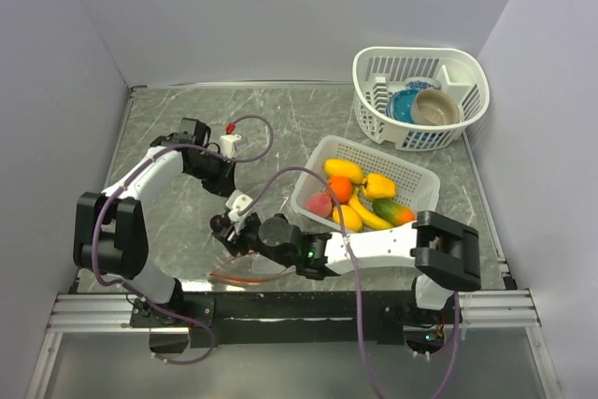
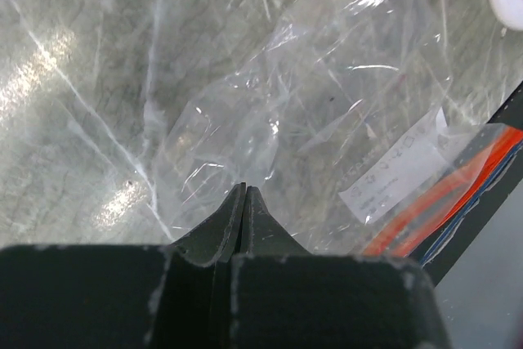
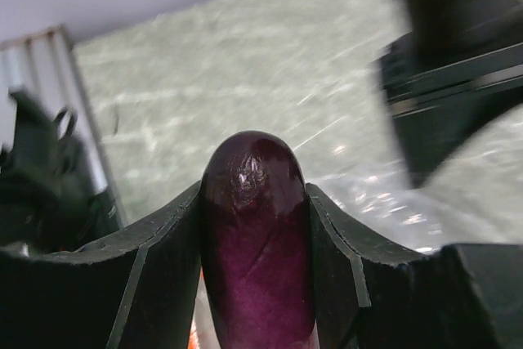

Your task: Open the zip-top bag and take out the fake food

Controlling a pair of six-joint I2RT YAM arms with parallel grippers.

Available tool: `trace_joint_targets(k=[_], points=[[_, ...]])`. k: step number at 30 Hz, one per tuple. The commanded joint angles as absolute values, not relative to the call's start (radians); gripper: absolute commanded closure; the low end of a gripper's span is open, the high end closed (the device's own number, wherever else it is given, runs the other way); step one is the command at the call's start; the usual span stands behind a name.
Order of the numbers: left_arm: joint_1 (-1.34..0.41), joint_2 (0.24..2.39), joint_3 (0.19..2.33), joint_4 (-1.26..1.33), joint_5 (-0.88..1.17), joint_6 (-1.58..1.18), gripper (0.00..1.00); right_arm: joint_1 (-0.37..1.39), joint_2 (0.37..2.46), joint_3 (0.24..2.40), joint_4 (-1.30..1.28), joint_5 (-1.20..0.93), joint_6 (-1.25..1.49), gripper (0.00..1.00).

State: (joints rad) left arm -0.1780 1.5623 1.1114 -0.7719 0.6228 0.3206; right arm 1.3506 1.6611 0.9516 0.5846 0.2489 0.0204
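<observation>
Right hand (image 3: 255, 194) clamps purple fake food (image 3: 253, 251) — left hand (image 2: 245, 191) pinched together, zip-top bag (image 2: 310, 104) just ahead.

Grey marbled tabletop (image 1: 187, 119) carrying a rounded white basket (image 1: 420, 49) at the far right, with a blue bowl (image 1: 404, 106) and a tan bowl (image 1: 435, 107) inside, and a white rectangular mesh basket (image 1: 402, 167) nearer.
</observation>
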Motion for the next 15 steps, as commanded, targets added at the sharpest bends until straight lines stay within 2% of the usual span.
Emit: trace_joint_targets(k=[1, 2, 5, 10, 15], points=[[-0.172, 1.557, 1.103, -0.785, 0.617, 0.364, 0.99, 1.356, 1.488, 0.971, 0.753, 0.486, -0.080, 0.94], [-0.172, 1.559, 1.104, -0.784, 0.614, 0.364, 0.99, 1.355, 1.464, 0.971, 0.758, 0.552, -0.096, 1.00], [-0.172, 1.552, 1.095, -0.785, 0.618, 0.371, 0.99, 1.304, 1.326, 0.914, 0.804, 0.727, -0.141, 1.00], [-0.187, 1.572, 1.060, -0.782, 0.627, 0.396, 0.99, 1.010, 1.111, 0.835, 0.436, 0.729, 0.122, 1.00], [-0.210, 1.614, 0.999, -0.721, 0.560, 0.416, 0.99, 0.870, 1.065, 0.747, 0.224, 0.744, 0.279, 1.00]])
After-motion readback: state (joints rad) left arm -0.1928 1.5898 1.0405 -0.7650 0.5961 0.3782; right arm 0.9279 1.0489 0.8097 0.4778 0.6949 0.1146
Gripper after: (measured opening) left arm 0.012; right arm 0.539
